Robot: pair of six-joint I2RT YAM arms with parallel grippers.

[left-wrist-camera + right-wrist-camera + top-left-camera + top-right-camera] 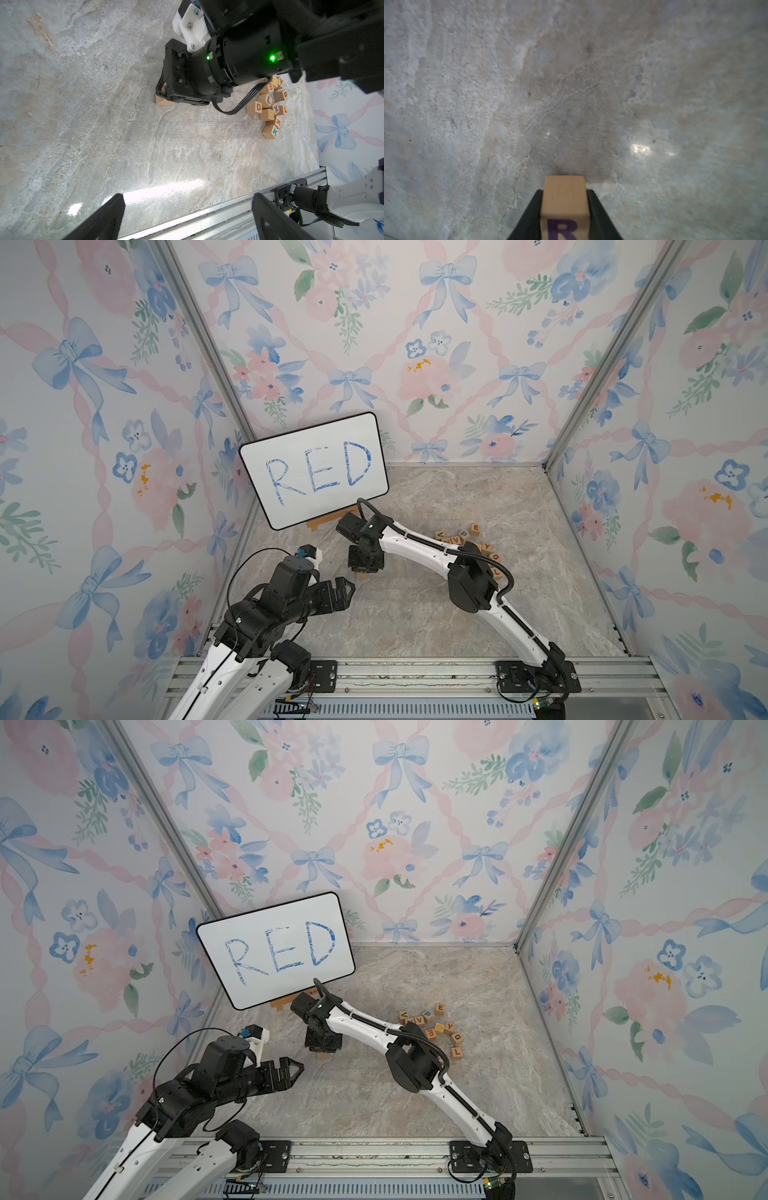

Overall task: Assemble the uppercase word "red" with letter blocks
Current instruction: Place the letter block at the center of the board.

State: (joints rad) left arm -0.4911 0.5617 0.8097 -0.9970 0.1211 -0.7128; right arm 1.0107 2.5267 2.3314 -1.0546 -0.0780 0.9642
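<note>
Marble tabletop (pixel 415 614), right gripper (pixel 565 192) seemingly clamped on R block (pixel 564 202), left gripper (pixel 189 197) jaws apart

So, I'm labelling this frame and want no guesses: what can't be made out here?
R block: letter cut off by the right wrist view's edge; nearly all hidden under the right gripper in both top views.
Grip: whether the fingers press the block or only flank it, cannot tell.
Loose blocks: several hidden behind the right arm in a top view.

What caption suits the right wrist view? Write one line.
Right claw holds the purple-R block on the grey marbled tabletop.
</note>
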